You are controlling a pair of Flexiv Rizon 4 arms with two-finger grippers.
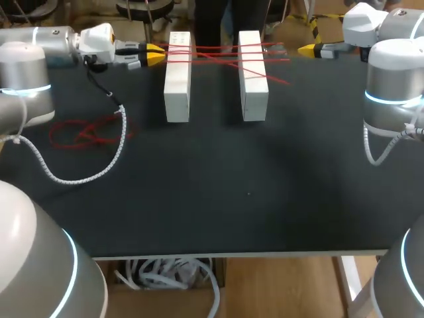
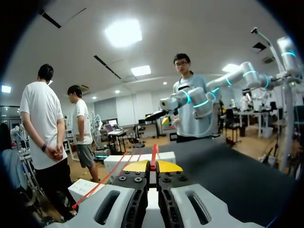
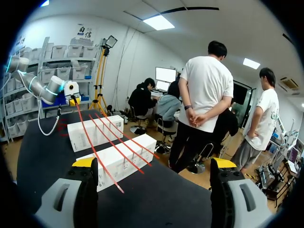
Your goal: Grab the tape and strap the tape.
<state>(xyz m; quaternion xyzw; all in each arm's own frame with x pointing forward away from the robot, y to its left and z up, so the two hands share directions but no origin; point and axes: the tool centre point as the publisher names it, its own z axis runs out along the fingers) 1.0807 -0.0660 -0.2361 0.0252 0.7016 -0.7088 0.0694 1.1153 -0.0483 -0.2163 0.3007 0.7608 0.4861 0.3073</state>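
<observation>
Two long white boxes [image 1: 177, 76] [image 1: 253, 75] lie side by side at the back of the black table. Several strands of red tape [image 1: 222, 54] cross over their far ends. My left gripper [image 1: 156, 54] hovers just left of the left box, shut on the red tape [image 2: 153, 159], which shows between its yellow tips [image 2: 153, 166]. My right gripper [image 1: 308, 50] hangs open to the right of the right box and holds nothing. In the right wrist view its gripper [image 3: 154, 164] faces the taped boxes [image 3: 118, 159] [image 3: 94, 131], with the left gripper [image 3: 72, 98] beyond them.
Loose loops of red tape [image 1: 86, 132] lie on the table at the left, next to a white coiled cable [image 1: 99, 169] from my left arm. Another coiled cable [image 1: 377, 152] hangs by my right arm.
</observation>
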